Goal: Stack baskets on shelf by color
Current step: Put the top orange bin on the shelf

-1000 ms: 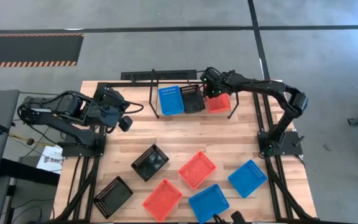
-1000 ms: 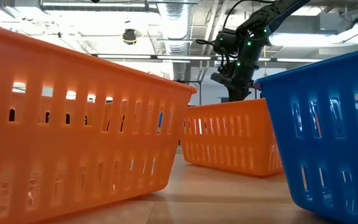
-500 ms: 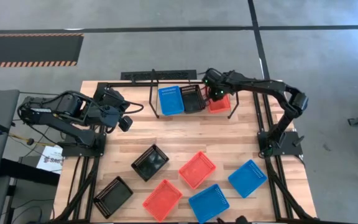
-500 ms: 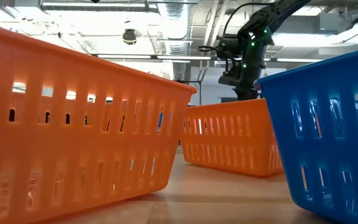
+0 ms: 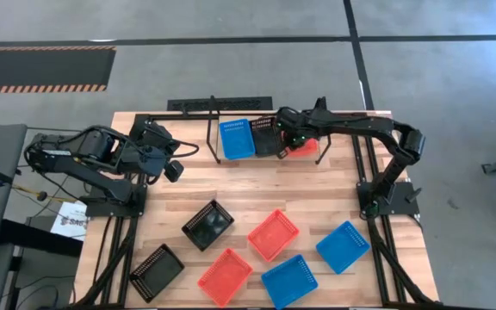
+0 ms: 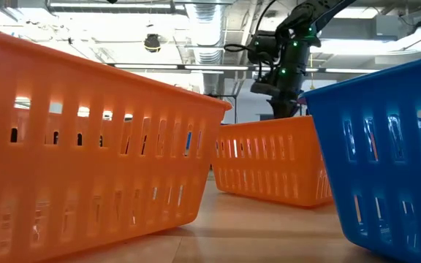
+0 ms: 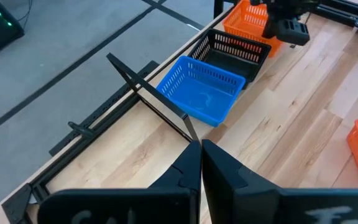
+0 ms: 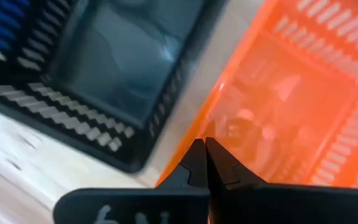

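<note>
Over the shelf, the closed right gripper hovers above the red-orange basket's rim.

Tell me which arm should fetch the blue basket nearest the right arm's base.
Right. That blue basket lies on the right side, near the right arm's base. The right gripper is shut over the shelf's red-orange basket; the left gripper waits far left.
</note>
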{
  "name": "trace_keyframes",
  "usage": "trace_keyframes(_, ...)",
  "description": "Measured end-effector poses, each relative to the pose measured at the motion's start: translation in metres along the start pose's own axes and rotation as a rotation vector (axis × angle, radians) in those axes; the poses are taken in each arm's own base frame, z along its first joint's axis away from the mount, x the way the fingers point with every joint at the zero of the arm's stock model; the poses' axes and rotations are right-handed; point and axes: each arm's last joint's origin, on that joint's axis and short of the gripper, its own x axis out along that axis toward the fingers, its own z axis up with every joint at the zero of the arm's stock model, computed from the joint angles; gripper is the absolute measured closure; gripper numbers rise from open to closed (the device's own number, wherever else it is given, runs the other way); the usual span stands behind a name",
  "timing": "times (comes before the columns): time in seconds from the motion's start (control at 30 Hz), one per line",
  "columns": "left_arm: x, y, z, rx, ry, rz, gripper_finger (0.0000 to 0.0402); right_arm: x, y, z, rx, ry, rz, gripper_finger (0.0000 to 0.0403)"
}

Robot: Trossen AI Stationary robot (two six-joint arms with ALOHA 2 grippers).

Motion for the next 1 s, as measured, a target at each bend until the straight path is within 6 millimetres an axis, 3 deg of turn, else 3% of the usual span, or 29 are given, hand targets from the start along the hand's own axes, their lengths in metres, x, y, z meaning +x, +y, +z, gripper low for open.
trace_keyframes(0.2,0.0,0.0,0.0,-0.004,0.0,0.0,0.0401,0.001,-0.006,0.012,0.042,-0.078,0.023,0.0402)
trace_keyframes(0.63,0.0,0.0,0.0,-0.006,0.0,0.0,0.0402,0.004,-0.039,0.023,0.1,-0.078,-0.027,0.0402)
trace_keyframes(1.0,0.0,0.0,0.0,-0.007,0.0,0.0,0.0401,-0.001,-0.002,0.026,0.028,-0.207,0.103,0.0402)
